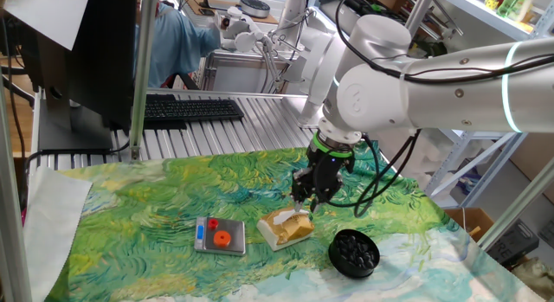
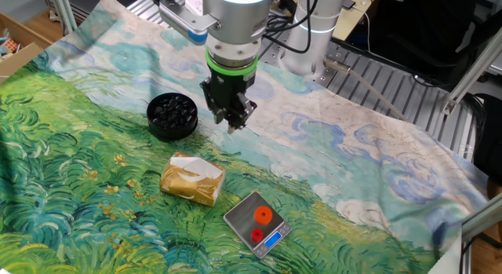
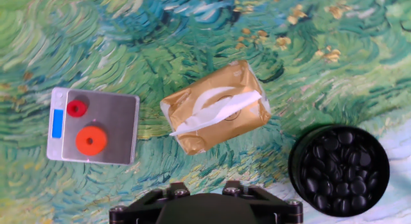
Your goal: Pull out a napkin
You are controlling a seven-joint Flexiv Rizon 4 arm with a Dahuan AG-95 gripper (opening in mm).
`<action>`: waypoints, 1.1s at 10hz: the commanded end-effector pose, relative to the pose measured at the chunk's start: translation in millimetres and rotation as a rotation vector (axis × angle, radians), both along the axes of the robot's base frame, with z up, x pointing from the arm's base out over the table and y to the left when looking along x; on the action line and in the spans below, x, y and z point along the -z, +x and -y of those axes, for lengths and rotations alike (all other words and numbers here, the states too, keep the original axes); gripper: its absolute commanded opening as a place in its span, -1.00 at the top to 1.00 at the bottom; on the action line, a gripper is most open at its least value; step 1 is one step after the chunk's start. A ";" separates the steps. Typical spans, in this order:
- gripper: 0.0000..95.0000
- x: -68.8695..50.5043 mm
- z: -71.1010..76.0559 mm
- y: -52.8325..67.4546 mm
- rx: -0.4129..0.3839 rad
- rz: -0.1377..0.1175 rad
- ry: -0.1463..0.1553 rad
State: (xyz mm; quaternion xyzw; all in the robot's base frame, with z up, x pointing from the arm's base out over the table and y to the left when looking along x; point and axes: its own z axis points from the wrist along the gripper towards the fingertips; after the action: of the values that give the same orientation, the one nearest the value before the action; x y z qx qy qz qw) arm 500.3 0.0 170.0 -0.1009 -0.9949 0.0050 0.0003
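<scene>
The tan tissue pack (image 3: 215,115) lies on the painted cloth, and it also shows in one fixed view (image 1: 286,228) and the other fixed view (image 2: 192,179). The white napkin (image 3: 215,110) sticks out of the pack's top slot, crumpled along it. My gripper (image 2: 233,123) hangs above the cloth, a little behind the pack and between it and the black container. It touches nothing. It also shows in both fixed views (image 1: 310,198). Its fingers stand partly open and hold nothing. The hand view shows the gripper's two fingers at its bottom edge, with a gap between them.
A round black container (image 3: 337,169) full of dark pieces stands right of the pack. A small silver scale (image 3: 93,126) with two red weights lies to its left. A keyboard (image 1: 192,109) lies on the metal table behind the cloth.
</scene>
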 end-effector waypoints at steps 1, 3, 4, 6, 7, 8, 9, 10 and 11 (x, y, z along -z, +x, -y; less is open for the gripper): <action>1.00 0.0 0.0 -0.3 0.001 0.000 0.000; 1.00 0.0 0.0 -0.3 0.006 0.000 0.000; 1.00 0.0 0.0 -0.3 0.008 0.000 0.000; 1.00 0.0 0.1 -0.3 0.007 0.000 0.000; 1.00 0.0 0.1 -0.3 0.015 0.000 0.000; 1.00 0.0 0.1 -0.3 0.036 0.000 0.000; 1.00 0.0 0.1 -0.3 0.078 0.000 0.001; 1.00 0.0 0.1 -0.2 0.146 0.000 0.007; 1.00 0.0 0.1 -0.2 0.163 0.000 0.017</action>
State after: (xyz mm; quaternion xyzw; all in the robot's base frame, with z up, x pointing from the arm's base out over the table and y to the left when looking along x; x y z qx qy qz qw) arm 500.1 0.4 169.8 -0.1639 -0.9865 0.0002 0.0009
